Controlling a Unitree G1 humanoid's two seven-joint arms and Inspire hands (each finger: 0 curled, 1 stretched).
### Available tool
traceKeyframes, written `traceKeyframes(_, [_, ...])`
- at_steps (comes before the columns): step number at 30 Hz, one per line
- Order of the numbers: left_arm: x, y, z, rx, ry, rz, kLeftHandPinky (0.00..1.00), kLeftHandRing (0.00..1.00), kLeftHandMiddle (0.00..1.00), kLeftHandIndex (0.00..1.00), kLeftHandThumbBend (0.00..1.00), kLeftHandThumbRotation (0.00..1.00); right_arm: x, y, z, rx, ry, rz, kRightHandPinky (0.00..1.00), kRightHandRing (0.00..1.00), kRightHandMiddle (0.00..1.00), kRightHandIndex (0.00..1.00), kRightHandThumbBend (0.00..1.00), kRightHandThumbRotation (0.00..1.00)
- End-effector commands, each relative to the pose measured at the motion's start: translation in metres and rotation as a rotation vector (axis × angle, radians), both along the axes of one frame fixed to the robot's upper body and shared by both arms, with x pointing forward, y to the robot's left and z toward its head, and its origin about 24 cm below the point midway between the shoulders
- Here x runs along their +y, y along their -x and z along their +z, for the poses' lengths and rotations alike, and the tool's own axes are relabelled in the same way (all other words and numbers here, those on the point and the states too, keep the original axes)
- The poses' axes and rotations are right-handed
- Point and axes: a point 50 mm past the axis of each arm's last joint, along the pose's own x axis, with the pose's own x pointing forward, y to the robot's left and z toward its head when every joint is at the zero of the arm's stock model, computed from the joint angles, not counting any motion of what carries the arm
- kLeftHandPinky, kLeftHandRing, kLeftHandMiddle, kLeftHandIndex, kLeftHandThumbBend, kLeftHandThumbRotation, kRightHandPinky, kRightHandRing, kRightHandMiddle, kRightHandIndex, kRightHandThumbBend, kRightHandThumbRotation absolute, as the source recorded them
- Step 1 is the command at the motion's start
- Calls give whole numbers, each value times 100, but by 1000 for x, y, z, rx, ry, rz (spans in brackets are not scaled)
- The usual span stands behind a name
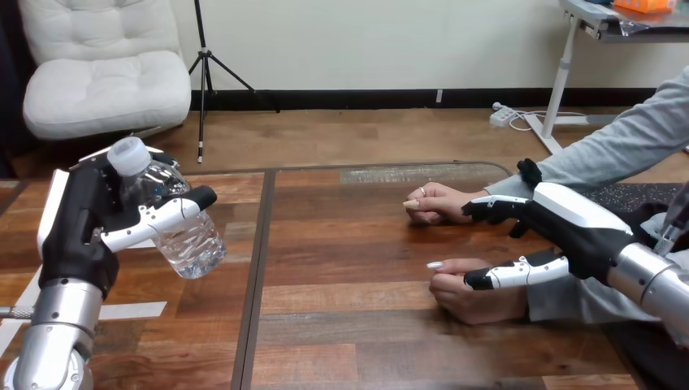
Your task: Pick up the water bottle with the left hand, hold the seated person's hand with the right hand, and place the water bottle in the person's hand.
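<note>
Head view: water bottle (192, 244) partly behind left hand (77, 231)

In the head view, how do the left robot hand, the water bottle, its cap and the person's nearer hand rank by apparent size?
1. left robot hand, close to the camera.
2. water bottle, partly covered by that hand, so the first two are unsure.
3. person's nearer hand.
4. cap, clearly smallest.

water bottle (192, 244): clear glossy plastic; table (349, 341): matt wood w/ grain; left hand (73, 231): smooth plastic.
</note>
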Motion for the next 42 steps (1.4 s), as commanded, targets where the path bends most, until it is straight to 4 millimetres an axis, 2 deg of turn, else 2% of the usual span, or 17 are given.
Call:
traceKeyframes(1, [-5,-8,29,-125,-15,-25,32,36,39,39,75,0,1,-19,35,-120,43,22,73,84,85,85,100,63])
traceKeyframes(24, [-3,-5,31,-128,-24,-28,31,35,39,39,77,0,-13,-22,29,-54,116,-43,74,85,87,86,99,61])
traceKeyframes(36, [-1,-4,30,-127,-26,-28,31,35,39,39,77,0,-19,-21,28,-47,135,-57,76,86,86,86,95,56])
traceKeyframes(42, [0,-3,31,-124,-30,-29,32,35,39,39,76,0,-21,-21,30,-40,161,-47,77,86,87,86,97,59])
